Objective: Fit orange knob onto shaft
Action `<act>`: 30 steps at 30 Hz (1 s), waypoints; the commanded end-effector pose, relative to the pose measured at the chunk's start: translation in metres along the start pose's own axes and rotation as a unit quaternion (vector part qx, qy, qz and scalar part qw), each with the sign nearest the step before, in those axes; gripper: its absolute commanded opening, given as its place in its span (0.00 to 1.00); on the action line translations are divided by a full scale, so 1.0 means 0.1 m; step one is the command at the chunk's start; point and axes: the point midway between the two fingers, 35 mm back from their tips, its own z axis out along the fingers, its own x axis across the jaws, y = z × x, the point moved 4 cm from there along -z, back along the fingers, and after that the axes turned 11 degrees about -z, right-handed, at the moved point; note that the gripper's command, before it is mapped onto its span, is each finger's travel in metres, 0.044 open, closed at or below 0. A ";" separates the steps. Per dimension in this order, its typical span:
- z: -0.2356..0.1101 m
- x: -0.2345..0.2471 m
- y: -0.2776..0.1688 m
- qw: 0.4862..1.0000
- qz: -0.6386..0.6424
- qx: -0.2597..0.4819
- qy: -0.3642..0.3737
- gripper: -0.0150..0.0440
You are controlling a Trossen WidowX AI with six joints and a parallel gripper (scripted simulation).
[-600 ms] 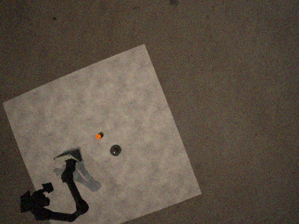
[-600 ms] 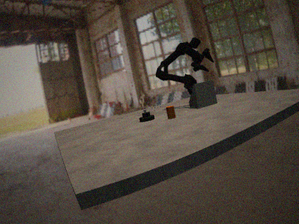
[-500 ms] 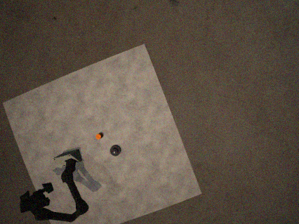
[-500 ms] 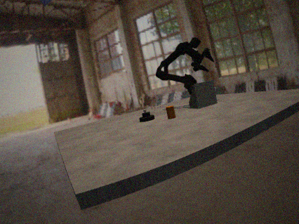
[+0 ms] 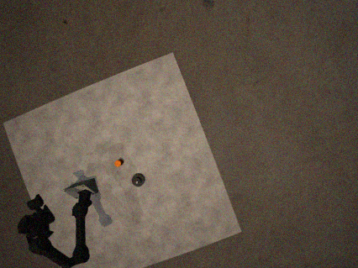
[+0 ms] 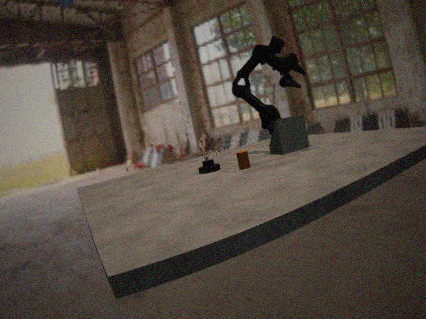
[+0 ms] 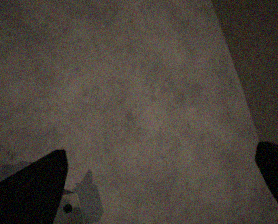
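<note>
Gripper [image 6: 291, 74] hangs high near the arm's base, fingers wide apart, holding nothing; farther out the orange knob [image 5: 118, 163] stands upright on the mat [image 5: 176, 119], near the pedestal [image 5: 138, 179]; approach likely underway; next, descend over the knob.

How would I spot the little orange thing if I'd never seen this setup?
Find the pale square mat on the dark floor. Near its middle, the orange knob stands upright beside a dark round pedestal, not touching it. It is the only brightly coloured object there.
</note>
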 end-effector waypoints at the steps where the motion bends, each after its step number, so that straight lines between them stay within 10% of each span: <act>1: -0.02 -0.39 -0.58 0.957 0.280 0.074 -0.019 1.00; 10: -0.06 -0.65 -1.62 0.739 0.650 0.168 -0.054 1.00; 30: 0.06 -0.31 -3.72 -0.052 0.934 0.281 -0.216 1.00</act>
